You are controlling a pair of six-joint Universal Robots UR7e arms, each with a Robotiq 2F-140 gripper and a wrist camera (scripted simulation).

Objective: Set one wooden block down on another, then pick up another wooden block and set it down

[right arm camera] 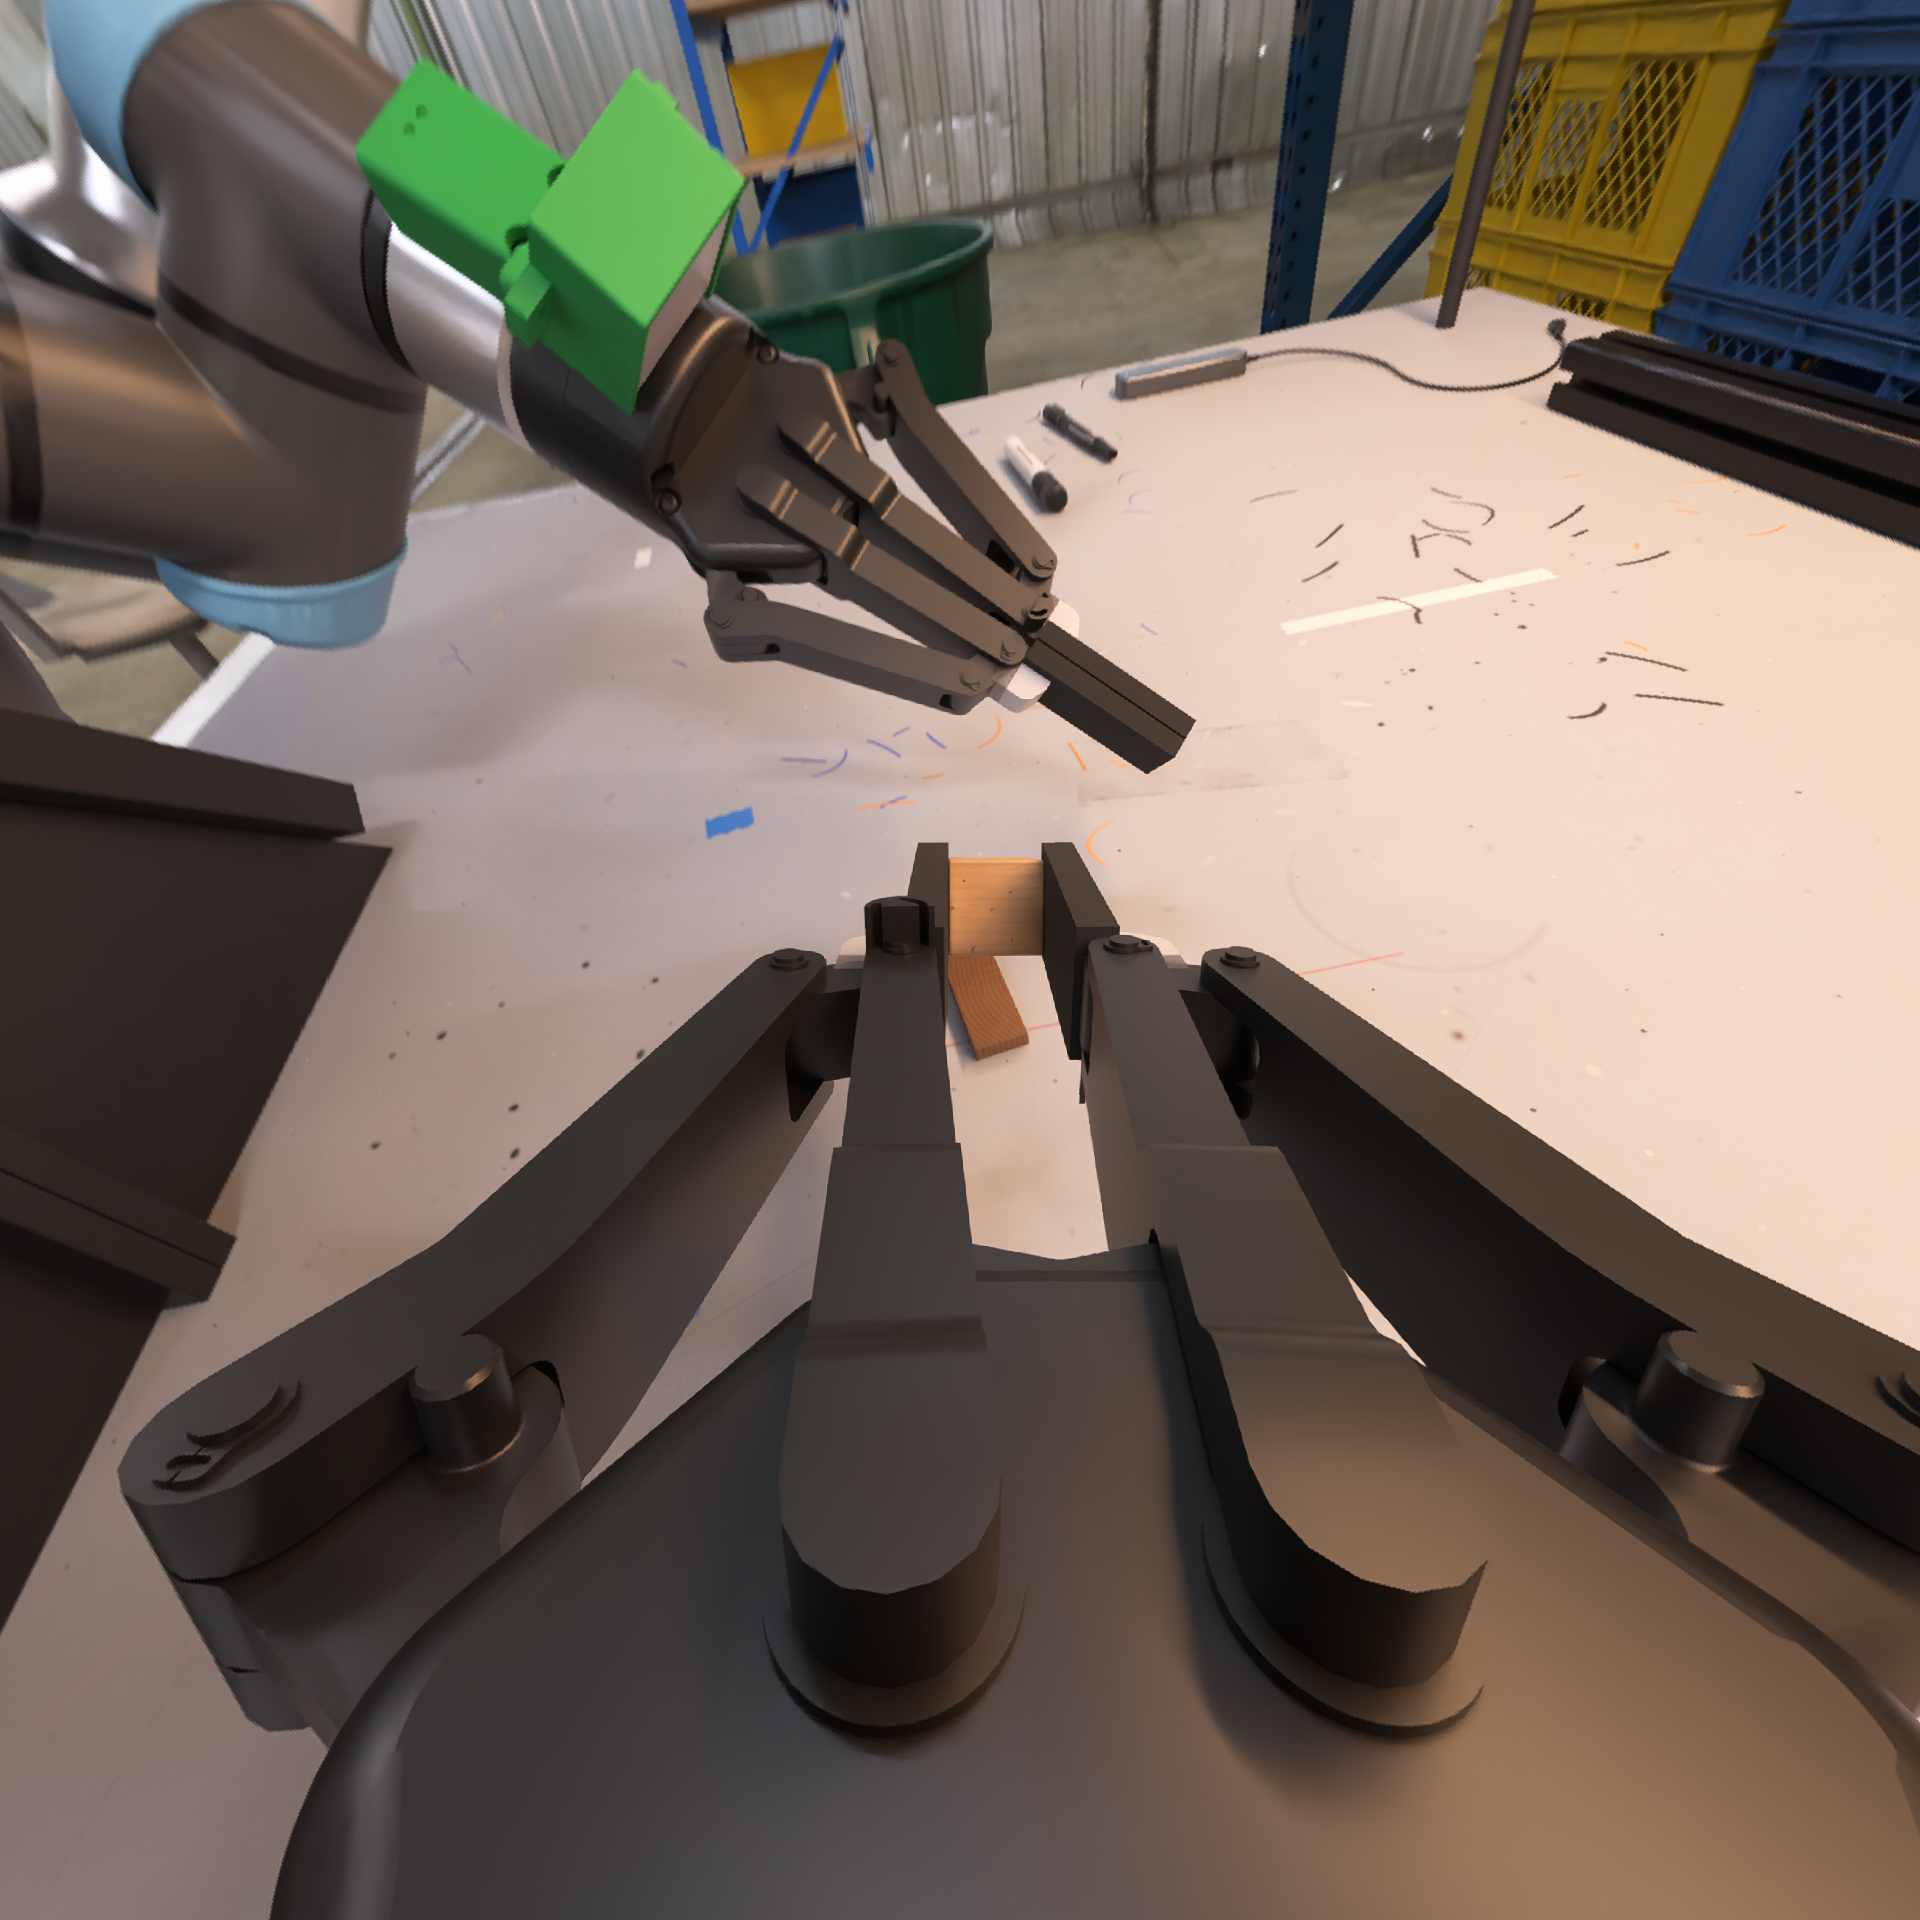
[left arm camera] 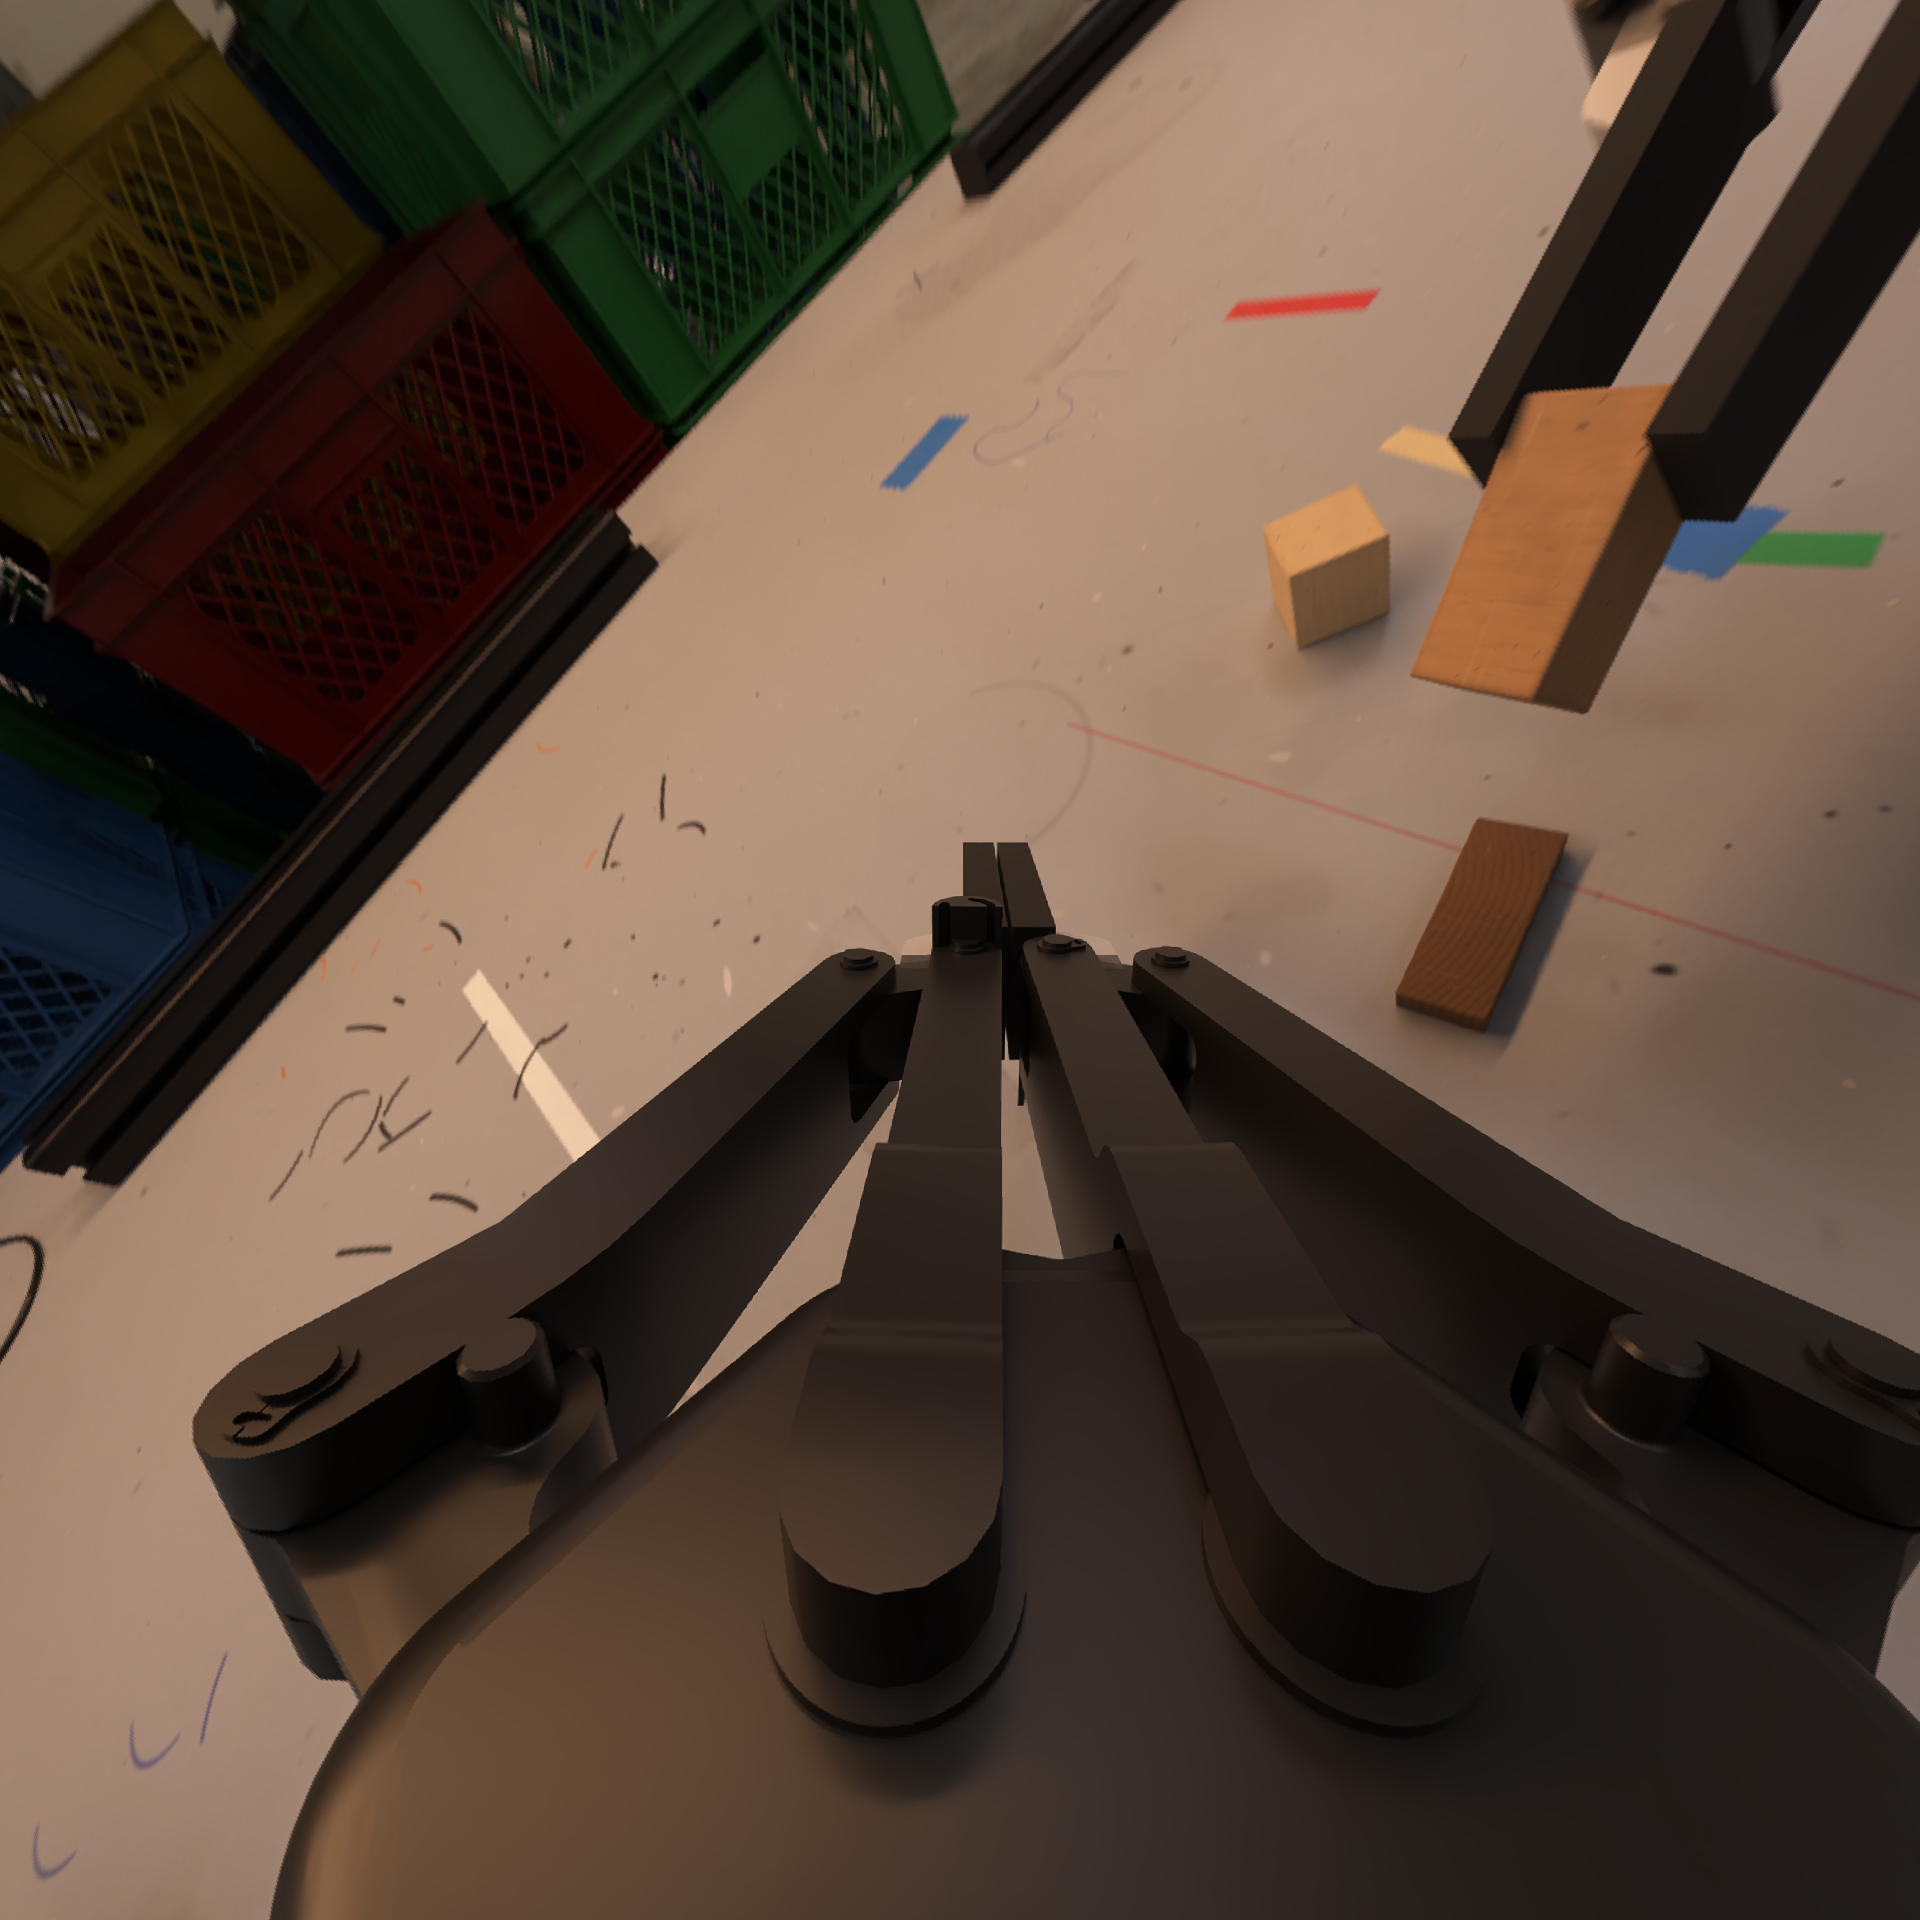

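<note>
My right gripper (right arm camera: pixel 995 862) is shut on a long light-brown wooden block (right arm camera: pixel 994 904) and holds it above the table. In the left wrist view this held block (left arm camera: pixel 1538 561) hangs between the right gripper's fingers (left arm camera: pixel 1538 343) at the upper right. A flat dark-brown wooden block (left arm camera: pixel 1481 923) lies on the table below it, and it also shows under the held block in the right wrist view (right arm camera: pixel 987 1006). A small pale wooden cube (left arm camera: pixel 1332 566) stands on the table to the left of the held block. My left gripper (left arm camera: pixel 997 868) is shut and empty, above the table.
Yellow (left arm camera: pixel 135 270), green (left arm camera: pixel 665 166), red (left arm camera: pixel 343 499) and blue (left arm camera: pixel 73 935) crates stand past a black rail (left arm camera: pixel 343 842) at the table's edge. Two markers (right arm camera: pixel 1049 457) and a grey bar (right arm camera: pixel 1179 372) lie at the far side. Coloured tape strips (left arm camera: pixel 1299 304) mark the white table (left arm camera: pixel 831 623).
</note>
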